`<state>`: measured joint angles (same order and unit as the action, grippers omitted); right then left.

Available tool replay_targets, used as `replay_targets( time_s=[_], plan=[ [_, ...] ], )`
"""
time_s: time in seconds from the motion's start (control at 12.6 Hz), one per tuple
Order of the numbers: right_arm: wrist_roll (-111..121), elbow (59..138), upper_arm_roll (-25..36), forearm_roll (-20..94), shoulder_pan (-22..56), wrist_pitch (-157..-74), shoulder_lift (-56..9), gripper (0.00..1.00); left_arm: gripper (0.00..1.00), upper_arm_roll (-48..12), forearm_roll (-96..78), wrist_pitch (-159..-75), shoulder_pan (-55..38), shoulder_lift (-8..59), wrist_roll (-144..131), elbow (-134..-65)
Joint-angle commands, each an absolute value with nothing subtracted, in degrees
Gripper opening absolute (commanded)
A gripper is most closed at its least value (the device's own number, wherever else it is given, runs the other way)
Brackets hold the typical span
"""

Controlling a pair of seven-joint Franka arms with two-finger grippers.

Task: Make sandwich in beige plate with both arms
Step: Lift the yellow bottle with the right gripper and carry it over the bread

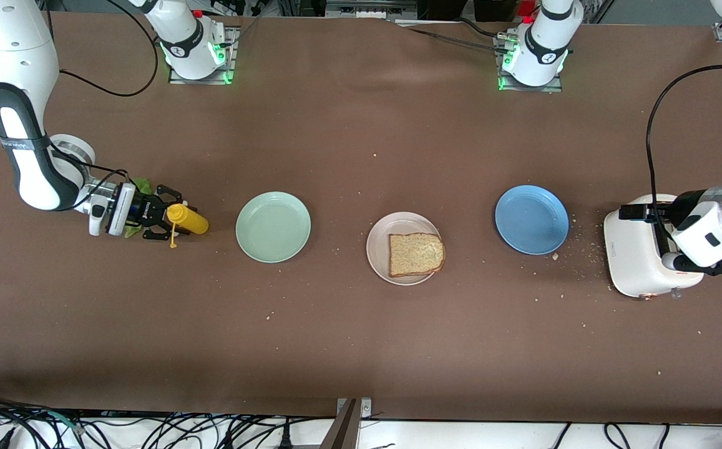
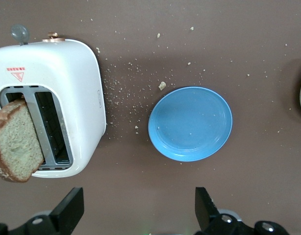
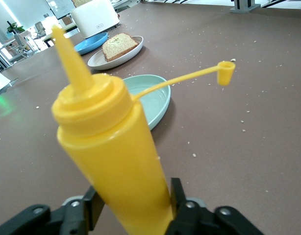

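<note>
One square slice of speckled brown toast (image 1: 416, 254) already laid in the round pale beige plate (image 1: 378, 252) at mid-table, between the mint-green plate (image 1: 273, 226) and the blue plate (image 1: 531, 219); no lettuce and no top slice there yet. Right gripper (image 1: 170, 222) low at the right arm's end of the table, fingers pinching a yellow plastic squeeze bottle (image 1: 189, 219), a ruffled green leaf (image 1: 141, 185) just showing beside its wrist. Left gripper (image 2: 138, 210) spread wide and empty above the white toaster (image 1: 638, 255), second brown slice (image 2: 15, 142) standing in its slot, waiting to be pulled — roughly a third done by this reckoning.
</note>
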<state>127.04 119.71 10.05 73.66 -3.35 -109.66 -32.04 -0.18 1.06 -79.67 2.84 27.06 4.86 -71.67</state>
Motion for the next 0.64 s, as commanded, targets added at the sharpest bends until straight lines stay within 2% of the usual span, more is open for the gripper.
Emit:
replay_targets(
  time_s=[0.0, 0.24, 0.56],
  plan=[
    [128.23, 118.83, 10.02, 74.88, -3.08, -110.03, -32.17, 0.0, 1.0, -0.26, 2.99, -79.63, 2.46, 26.54, 4.31, -71.72],
    [126.57, 117.08, 10.28, 73.66, -0.28, -115.73, -28.49, 0.0, 1.0, -0.26, 3.08, -79.63, 2.37, 26.63, 4.22, -71.72],
    [114.03, 113.47, 10.28, 64.88, 7.36, -127.15, -24.18, 0.0, 1.0, -0.26, 3.16, -79.63, 2.37, 26.63, 4.22, -71.72]
  ],
)
